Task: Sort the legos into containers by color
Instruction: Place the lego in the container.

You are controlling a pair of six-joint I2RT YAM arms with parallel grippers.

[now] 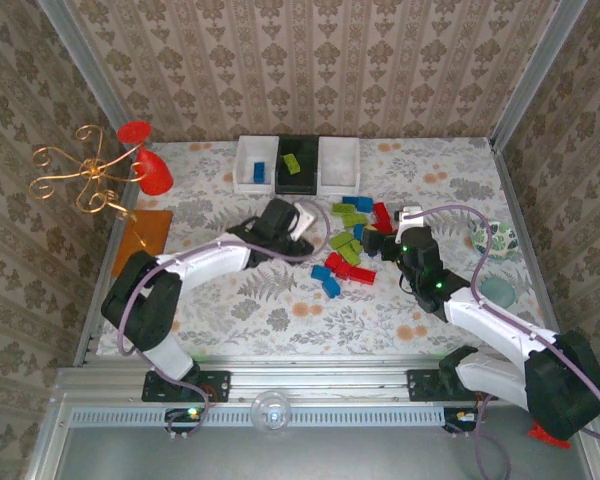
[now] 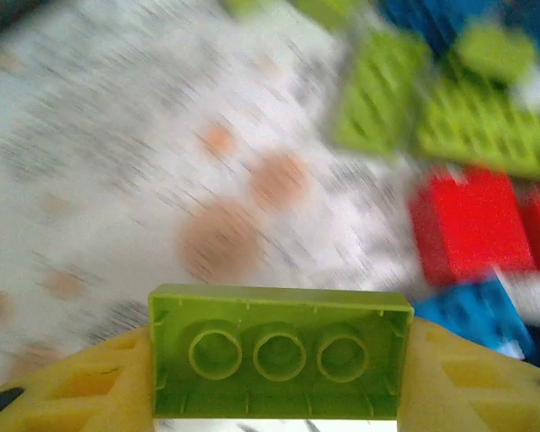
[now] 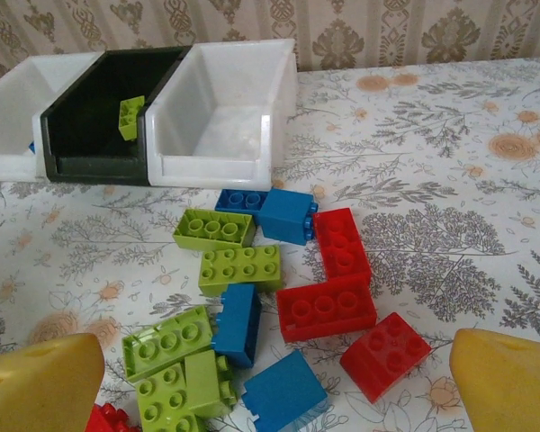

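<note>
- My left hand is clamping a green brick between its yellow fingers.
- This brick is lying across, its long axis going from finger to finger, and its hollow underside is facing the camera.
- My right hand, fingers wide apart, is hanging over the loose bricks: I am counting four blue, four red and at least four green.
- Behind them three bins are standing in a row: two white bins with a black bin between.

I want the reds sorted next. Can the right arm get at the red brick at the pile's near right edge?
Probably yes. The right gripper is open, and that red brick lies studs up just ahead of it, with nothing stacked on it or blocking the way.
</note>
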